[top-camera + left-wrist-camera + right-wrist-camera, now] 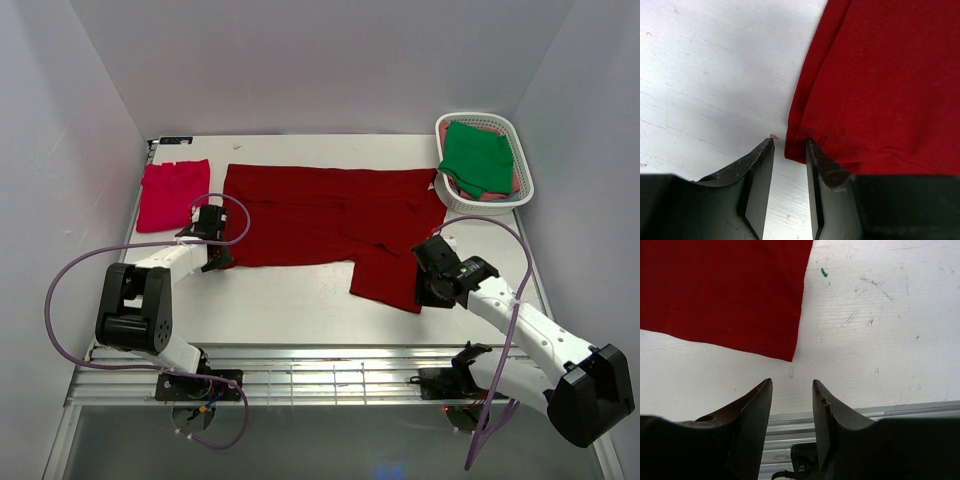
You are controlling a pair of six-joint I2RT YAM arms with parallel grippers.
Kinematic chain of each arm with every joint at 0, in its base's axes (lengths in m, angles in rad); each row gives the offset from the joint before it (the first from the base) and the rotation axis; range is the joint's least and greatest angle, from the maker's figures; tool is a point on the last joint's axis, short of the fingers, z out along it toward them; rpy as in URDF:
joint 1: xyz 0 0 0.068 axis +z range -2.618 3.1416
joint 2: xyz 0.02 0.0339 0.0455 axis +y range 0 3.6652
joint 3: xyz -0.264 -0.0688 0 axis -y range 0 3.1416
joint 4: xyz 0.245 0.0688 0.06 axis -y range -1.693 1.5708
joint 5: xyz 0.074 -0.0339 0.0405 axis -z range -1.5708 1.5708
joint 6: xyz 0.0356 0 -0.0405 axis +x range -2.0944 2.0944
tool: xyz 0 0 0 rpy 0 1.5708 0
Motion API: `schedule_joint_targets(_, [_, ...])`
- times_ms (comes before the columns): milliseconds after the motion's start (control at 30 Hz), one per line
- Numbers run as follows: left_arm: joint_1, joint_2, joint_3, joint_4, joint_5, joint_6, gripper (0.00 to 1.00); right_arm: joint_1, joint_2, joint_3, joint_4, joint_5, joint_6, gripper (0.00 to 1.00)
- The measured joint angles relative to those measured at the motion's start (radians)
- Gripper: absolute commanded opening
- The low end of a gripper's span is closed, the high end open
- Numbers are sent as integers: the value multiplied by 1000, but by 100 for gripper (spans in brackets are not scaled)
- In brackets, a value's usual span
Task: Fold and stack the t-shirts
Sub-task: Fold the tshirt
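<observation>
While left end effector (790,141) and right end effector (792,382) wait, jaws apart, by corners of the large dark red cloth t-shirt (330,225) spread on the white surface (280,305), I fear uneven grips skewing the fold.

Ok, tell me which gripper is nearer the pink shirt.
Left. The left gripper is by the red shirt's near left corner, close to the pink shirt; the right gripper is far across the table by the red shirt.
</observation>
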Motion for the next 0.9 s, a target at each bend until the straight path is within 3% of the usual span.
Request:
schedule_joint_targets(333, [-1, 6, 2, 11, 8, 2, 26, 2, 100, -60, 25, 1, 57, 45])
schedule_joint_targets(900, [-1, 19, 15, 6, 6, 5, 22, 2, 209, -80, 185, 2, 70, 44])
